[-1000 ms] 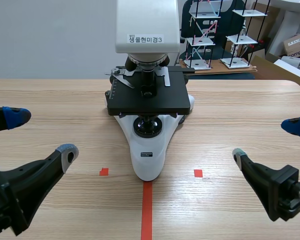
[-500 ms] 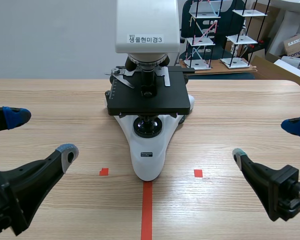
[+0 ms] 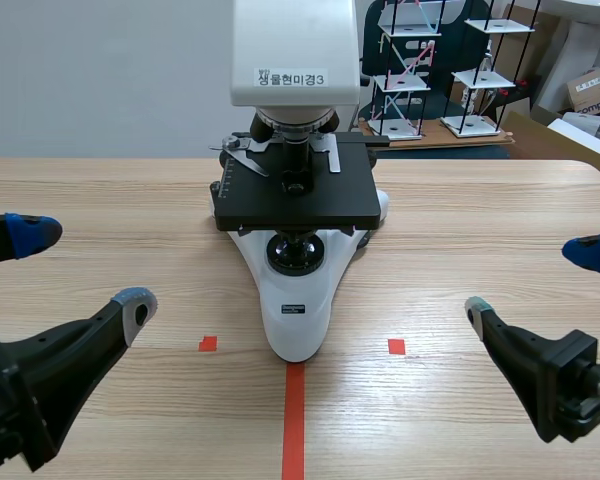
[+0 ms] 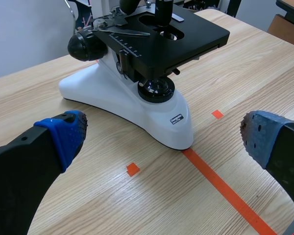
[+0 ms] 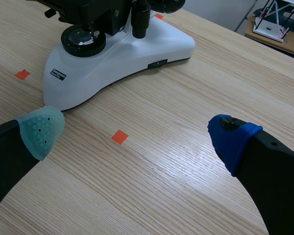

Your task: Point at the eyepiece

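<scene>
A white microscope [image 3: 296, 300] with a black stage [image 3: 295, 193] stands at the table's middle; its head [image 3: 294, 50] runs out of the scene view's top, so the eyepiece is hidden. My left gripper [image 3: 75, 265] hovers open low at the left, well apart from the microscope base [image 4: 137, 105]. My right gripper [image 3: 540, 280] is open low at the right, with the base [image 5: 117, 58] ahead of it. Neither holds anything.
Small wire-frame shelf models [image 3: 435, 70] stand beyond the table's far edge at the right, with cardboard boxes [image 3: 595, 90] behind. Bare wood lies between each gripper and the microscope.
</scene>
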Controlling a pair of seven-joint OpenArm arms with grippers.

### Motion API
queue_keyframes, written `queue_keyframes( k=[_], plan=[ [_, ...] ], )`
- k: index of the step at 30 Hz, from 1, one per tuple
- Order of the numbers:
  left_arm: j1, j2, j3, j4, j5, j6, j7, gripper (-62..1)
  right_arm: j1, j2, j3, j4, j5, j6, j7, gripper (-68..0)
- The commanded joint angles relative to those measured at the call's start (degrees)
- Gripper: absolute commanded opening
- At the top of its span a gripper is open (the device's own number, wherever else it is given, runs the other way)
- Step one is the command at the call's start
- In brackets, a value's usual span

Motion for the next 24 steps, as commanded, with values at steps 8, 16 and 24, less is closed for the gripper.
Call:
queue_keyframes(
  k=[8, 16, 24],
  plan=[
    [0.0, 0.0, 0.3, 0.6, -0.3, -0.1, -1.0, 1.4, -0.1, 0.0, 0.1, 0.9, 0.6, -0.2, 0.3, -1.9],
    [0.0, 0.0, 0.3, 0.6, -0.3, -0.1, -1.0, 1.4, -0.1, 0.0, 0.1, 0.9, 0.6, -0.2, 0.0, -1.9],
    [0.0, 0.0, 0.3, 0.6, -0.3, -0.1, -1.0, 1.4, -0.1, 0.0, 0.1, 0.9, 0.6, -0.2, 0.0, -1.9]
  ],
)
